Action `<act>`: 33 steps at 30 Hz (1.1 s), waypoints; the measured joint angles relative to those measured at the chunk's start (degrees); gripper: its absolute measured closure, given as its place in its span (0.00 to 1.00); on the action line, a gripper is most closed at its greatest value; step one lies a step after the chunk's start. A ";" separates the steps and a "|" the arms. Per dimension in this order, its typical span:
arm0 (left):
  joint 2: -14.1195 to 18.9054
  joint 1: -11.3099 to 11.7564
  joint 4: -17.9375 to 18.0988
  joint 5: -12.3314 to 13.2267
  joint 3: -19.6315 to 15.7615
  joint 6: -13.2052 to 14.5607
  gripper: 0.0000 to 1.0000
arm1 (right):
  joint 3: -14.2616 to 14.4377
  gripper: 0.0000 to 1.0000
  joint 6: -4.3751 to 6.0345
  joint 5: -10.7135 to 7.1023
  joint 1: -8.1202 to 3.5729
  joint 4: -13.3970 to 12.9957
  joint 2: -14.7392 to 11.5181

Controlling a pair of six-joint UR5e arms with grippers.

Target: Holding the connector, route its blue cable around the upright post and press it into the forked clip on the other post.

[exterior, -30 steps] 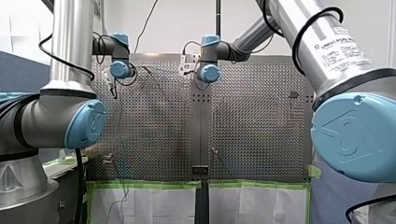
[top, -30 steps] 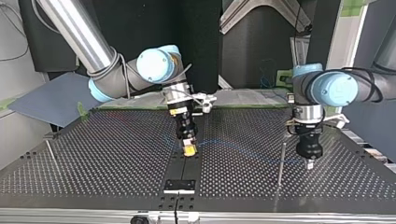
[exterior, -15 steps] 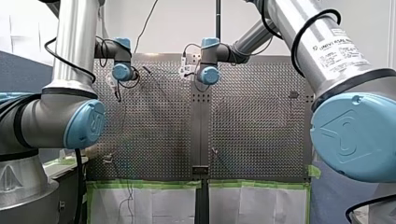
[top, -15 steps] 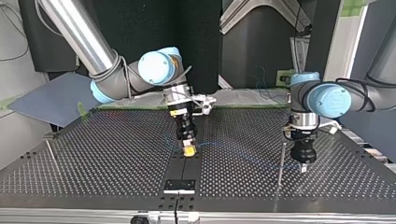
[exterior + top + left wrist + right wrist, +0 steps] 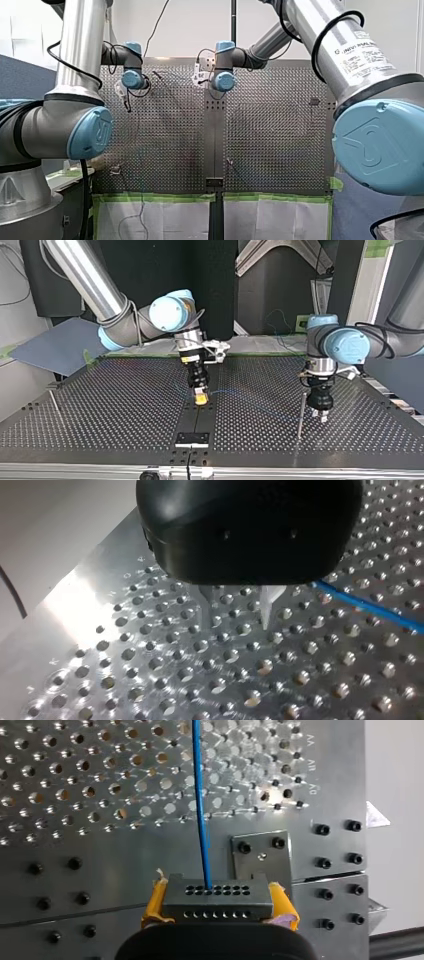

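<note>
My right gripper (image 5: 218, 906) clamps the connector (image 5: 217, 895), blue cable (image 5: 200, 795) trailing ahead. My left gripper (image 5: 235, 615) hangs parted, empty. Routing round the upright post (image 5: 301, 410) and clipping apparently remain.

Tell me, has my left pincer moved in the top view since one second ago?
Yes. My left pincer has moved toward the view's left, closer to the upright post, which stands where it stood.

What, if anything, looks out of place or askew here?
Nothing stands out. The connector sits square in my right gripper, its blue cable leaves it straight, and my left gripper is open beside the cable.
</note>
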 joint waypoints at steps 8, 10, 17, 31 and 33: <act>-0.01 -0.14 0.20 0.52 -2.05 -2.99 0.00 | 0.02 1.00 -0.02 0.64 0.03 3.10 2.64; -0.02 -0.19 0.20 0.41 -2.25 -4.02 0.00 | 0.03 1.00 -0.05 1.04 0.01 3.68 3.42; -1.99 -0.31 0.96 2.45 -2.36 -7.17 0.00 | 0.17 1.00 -0.15 3.22 -0.16 4.93 6.74; -6.07 -0.40 2.37 3.75 -2.37 -9.90 0.00 | 4.78 1.00 0.70 3.85 -2.02 0.76 9.86; -6.22 -0.50 2.24 3.68 -2.37 -9.79 0.00 | 5.70 1.00 0.66 3.86 -2.40 0.17 9.87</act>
